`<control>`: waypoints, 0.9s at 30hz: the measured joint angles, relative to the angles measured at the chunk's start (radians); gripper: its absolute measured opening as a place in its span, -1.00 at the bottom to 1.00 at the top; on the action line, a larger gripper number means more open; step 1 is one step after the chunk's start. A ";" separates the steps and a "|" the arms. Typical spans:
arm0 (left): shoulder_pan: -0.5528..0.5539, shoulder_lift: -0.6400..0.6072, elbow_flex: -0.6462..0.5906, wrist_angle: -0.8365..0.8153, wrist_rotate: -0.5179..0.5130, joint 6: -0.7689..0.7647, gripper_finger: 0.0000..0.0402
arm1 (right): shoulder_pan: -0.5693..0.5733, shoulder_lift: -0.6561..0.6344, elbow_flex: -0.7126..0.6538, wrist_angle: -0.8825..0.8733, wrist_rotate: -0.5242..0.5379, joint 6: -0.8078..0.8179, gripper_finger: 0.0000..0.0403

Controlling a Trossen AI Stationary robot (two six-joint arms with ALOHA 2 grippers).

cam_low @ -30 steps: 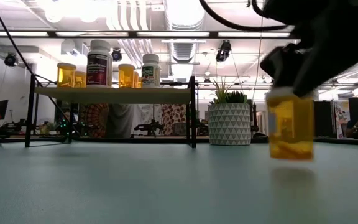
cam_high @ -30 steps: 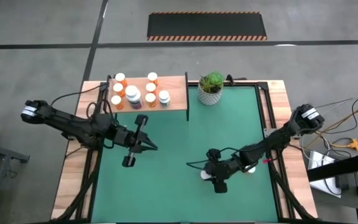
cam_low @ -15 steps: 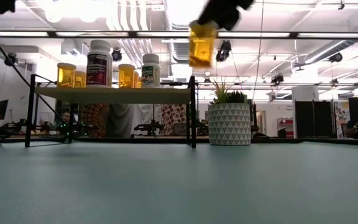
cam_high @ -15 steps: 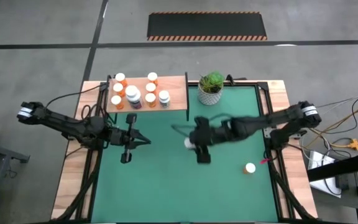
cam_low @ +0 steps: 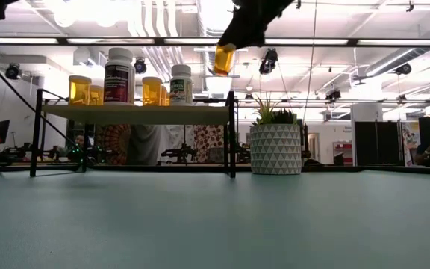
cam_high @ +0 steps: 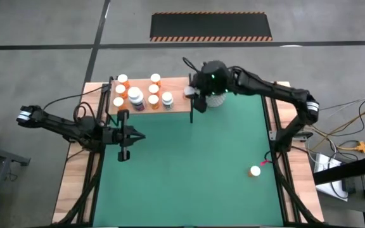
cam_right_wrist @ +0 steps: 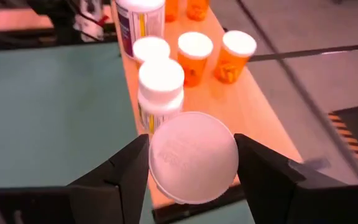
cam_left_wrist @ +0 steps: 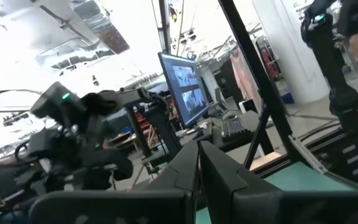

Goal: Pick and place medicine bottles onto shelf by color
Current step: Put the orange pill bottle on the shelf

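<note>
Right arm stretched far-left, right pincer raised, clamped on a bottle. Left arm raised at left, left pincer closed.

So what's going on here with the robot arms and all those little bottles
The right hand is holding an orange medicine bottle by its white cap, up in the air by the right end of the wooden shelf, where eight bottles already stand. One more bottle waits on the green mat near the table's right edge. The left hand is shut and empty, hovering in front of the shelf.
</note>
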 joint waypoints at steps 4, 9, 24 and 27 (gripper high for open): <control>0.000 -0.001 0.000 -0.004 -0.010 0.045 -1.00 | -0.054 0.077 0.086 -0.013 -0.077 -0.010 0.00; 0.000 -0.006 0.000 -0.003 -0.122 0.063 -1.00 | -0.093 0.221 0.259 -0.096 -0.079 -0.058 0.00; 0.000 -0.045 -0.004 -0.039 -0.178 0.078 -1.00 | -0.201 0.500 0.577 -0.340 -0.171 -0.095 0.00; 0.000 -0.055 -0.004 -0.056 -0.178 0.082 -1.00 | -0.202 0.501 0.575 -0.346 -0.170 -0.094 0.00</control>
